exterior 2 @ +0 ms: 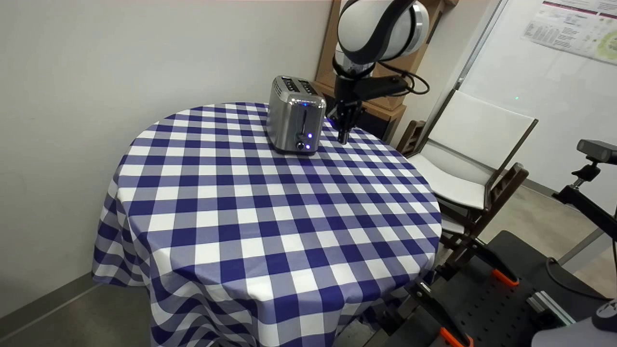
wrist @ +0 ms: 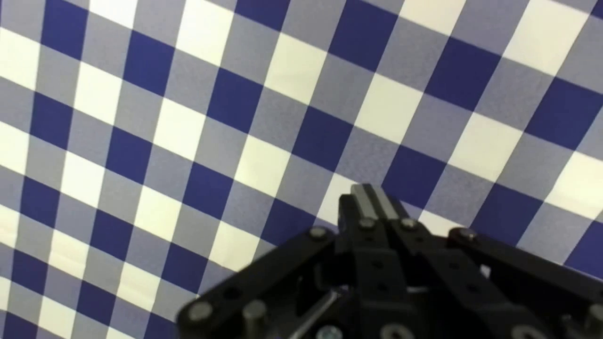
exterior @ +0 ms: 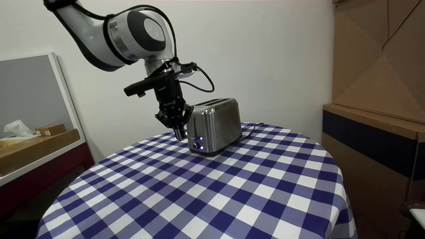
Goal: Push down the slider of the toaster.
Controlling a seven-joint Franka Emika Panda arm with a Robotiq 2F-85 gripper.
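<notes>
Standing just beside the jaws (held together) is the toaster (exterior 2: 293, 118).

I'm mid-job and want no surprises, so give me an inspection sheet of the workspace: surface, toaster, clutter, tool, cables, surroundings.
Surface: blue-and-white checked tablecloth, draping in folds over the edge.
Job's things: toaster upright on the tablecloth; two lights lit near its knob; slider slot in view, slider height unclear.
Clutter: off to the side, small cardboard box, crumpled white sheet.
Tool: shut, nothing seen in it; hangs beside the toaster, apart from it.
Cables: dark cord at the toaster's far end; black cable looping beside the arm.
Surroundings: pale wall, large cardboard, white chair.
</notes>
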